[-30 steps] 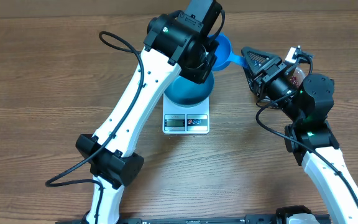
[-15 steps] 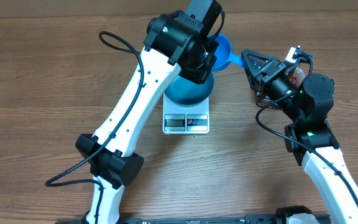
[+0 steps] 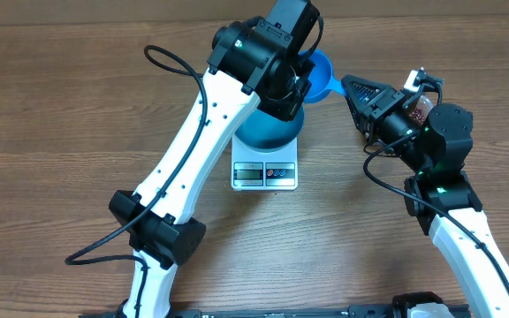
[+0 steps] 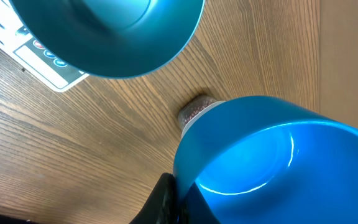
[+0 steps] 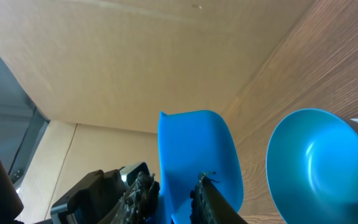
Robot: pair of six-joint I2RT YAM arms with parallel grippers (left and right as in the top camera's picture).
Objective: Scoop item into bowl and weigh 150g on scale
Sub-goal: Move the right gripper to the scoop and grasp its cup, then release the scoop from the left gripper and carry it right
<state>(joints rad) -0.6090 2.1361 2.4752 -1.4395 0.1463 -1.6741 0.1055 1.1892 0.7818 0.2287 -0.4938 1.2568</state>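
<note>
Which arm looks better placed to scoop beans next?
Right, probably. The right gripper is closing around the scoop's handle, and the beans sit close beside that arm; the left arm stretches across the bowl.

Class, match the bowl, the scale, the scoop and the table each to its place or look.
Things:
1 bowl
2 scale
3 scoop
4 table

Descriptions:
A brown wood grain
B white, with a display and buttons
C sits on the scale
D between the fingers of the right claw

Pairs: 1-C, 2-B, 3-D, 4-A
</note>
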